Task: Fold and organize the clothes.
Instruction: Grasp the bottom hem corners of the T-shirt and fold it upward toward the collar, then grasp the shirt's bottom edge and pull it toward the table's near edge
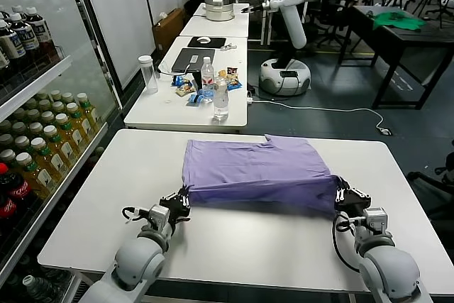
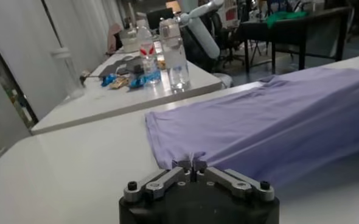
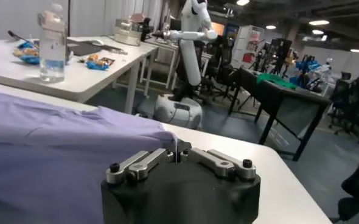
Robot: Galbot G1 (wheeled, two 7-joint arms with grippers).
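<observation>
The purple T-shirt (image 1: pixel 257 173) lies partly folded across the middle of the white table (image 1: pixel 92 218), its near edge lifted at both corners. The left tool (image 1: pixel 181 200) sits at the shirt's near left corner, fingers pinched together on a bit of the hem; the left wrist view shows the tool (image 2: pixel 191 164) closed on that fabric, with the shirt (image 2: pixel 271 128) spreading away beyond it. The right tool (image 1: pixel 342 198) grips the near right corner the same way; from its wrist view the tool (image 3: pixel 181 153) is closed on the cloth edge and the shirt (image 3: pixel 58 152) runs off to its side.

The table surface just around both tools is bare. Well beyond the shirt stands a second table (image 1: pixel 159 108) carrying two water bottles (image 1: pixel 220 98), a tall clear tumbler (image 1: pixel 147 74), a laptop (image 1: pixel 189 59) and scattered snack packets (image 1: pixel 186 89). Beside the left tool, off the table, a glass-door cooler (image 1: pixel 35 104) holds rows of drink bottles. Far off past the right tool, another white robot (image 1: pixel 291 19) stands on its round base by a dark table with a green cloth (image 1: pixel 399 20).
</observation>
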